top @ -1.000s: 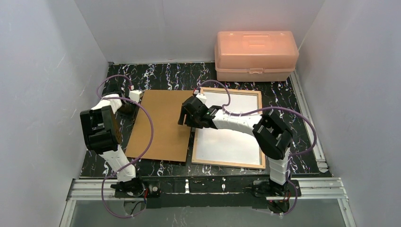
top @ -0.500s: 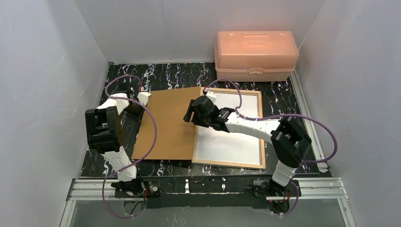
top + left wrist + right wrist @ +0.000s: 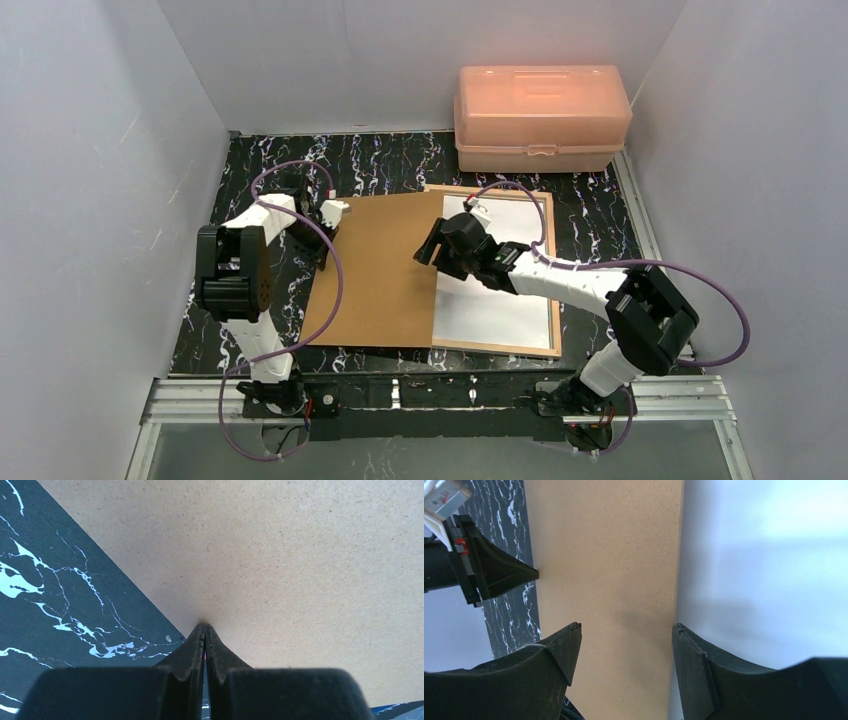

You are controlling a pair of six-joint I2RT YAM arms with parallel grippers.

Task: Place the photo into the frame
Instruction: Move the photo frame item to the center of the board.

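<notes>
Brown board overlapping frame, closed left hand at edge

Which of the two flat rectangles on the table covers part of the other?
The plain brown board. Its right edge lies over the left side of the wood-edged frame, which shows white inside and covers nothing.

The black marbled counter is carrying a wood-edged frame, a brown board overlapping the frame's left edge, and an orange box sitting at the back.
</notes>
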